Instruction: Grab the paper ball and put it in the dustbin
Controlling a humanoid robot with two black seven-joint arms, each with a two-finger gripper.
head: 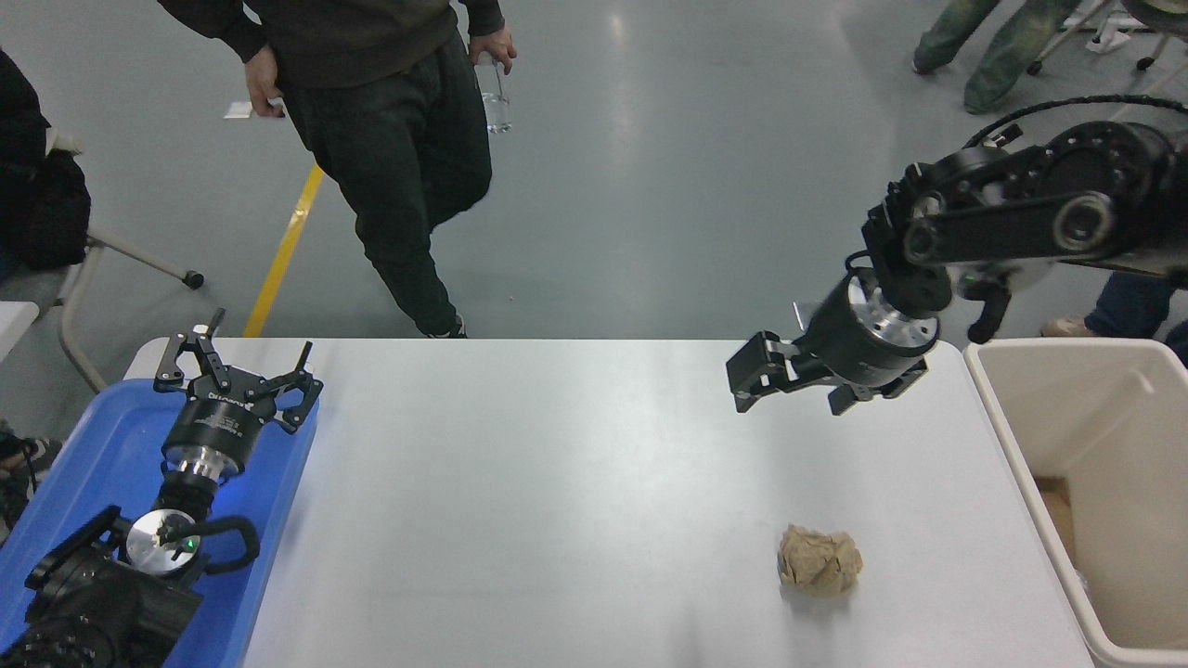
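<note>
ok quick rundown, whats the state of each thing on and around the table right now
paper ball: crumpled, lying loose on the table, not gripped
dustbin: open-topped, right of the table
right gripper: raised above the table, shut, empty
left gripper: open, parked over the blue tray

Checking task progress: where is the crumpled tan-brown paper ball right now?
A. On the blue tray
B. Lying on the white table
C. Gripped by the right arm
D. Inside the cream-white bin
B: the crumpled tan-brown paper ball lies on the white table, apart from the raised right gripper.
</note>
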